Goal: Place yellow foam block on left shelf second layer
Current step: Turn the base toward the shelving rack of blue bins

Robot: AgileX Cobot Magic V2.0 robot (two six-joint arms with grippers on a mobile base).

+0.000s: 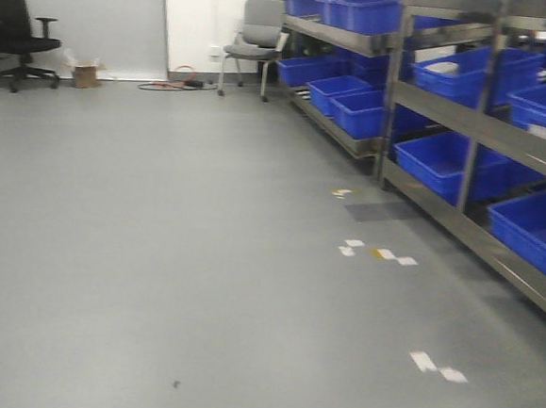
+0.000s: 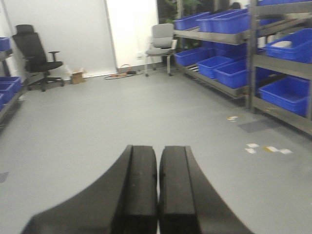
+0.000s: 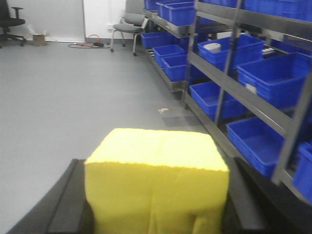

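Note:
The yellow foam block [image 3: 156,180] fills the bottom centre of the right wrist view, and my right gripper [image 3: 158,197] is shut on it, a black finger pressing each side. It is carried above the grey floor beside the right-hand shelving. My left gripper [image 2: 158,149] is shut with nothing between its pads, pointing out over open floor. A shelf [image 2: 7,108] with blue bins [image 2: 7,87] shows at the far left edge of the left wrist view. Neither gripper nor the block appears in the front view.
Metal shelving [image 1: 468,125] with several blue bins [image 1: 442,161] runs along the right. A grey chair [image 1: 257,42], a black office chair [image 1: 17,28], a small cardboard box [image 1: 85,74] and floor cables [image 1: 174,83] stand by the far wall. Tape marks [image 1: 378,253] dot the floor.

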